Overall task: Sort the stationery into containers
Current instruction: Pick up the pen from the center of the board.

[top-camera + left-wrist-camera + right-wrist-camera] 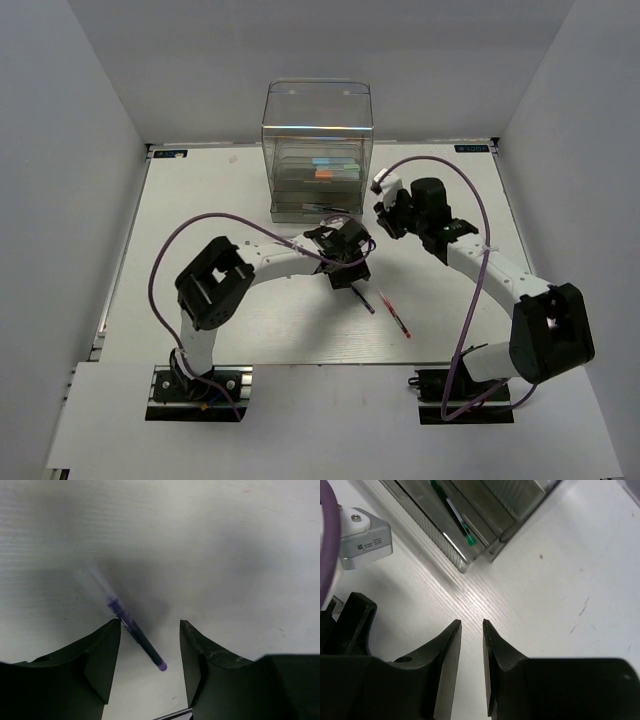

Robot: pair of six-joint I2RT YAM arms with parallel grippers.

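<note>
The purple pen (132,627) lies near the middle of the worktop, slightly toward the right edge. Its long axis is diagonal, one end toward the far-left corner and the other toward the near-right corner. In the left wrist view it sits between the fingers (102,662) of the left gripper (150,650), which stand spread. Contact with the nearer finger cannot be confirmed. One half of the barrel is dark purple with a rounded tip. The other half is clear and badly blurred, so its end cannot be made out. From above, the gripper covers only the clear end of the pen, leaving the dark part in view. A red pen (395,313) lies just beside it toward the near-right corner, roughly parallel and apart. The right gripper (472,630) has its fingers drawn nearly together with a slim gap, pinching nothing. The clear organiser (318,150) stands at the middle of the far edge. Its contents read as orange, green and pale-blue patches and a green-ended pen.
</note>
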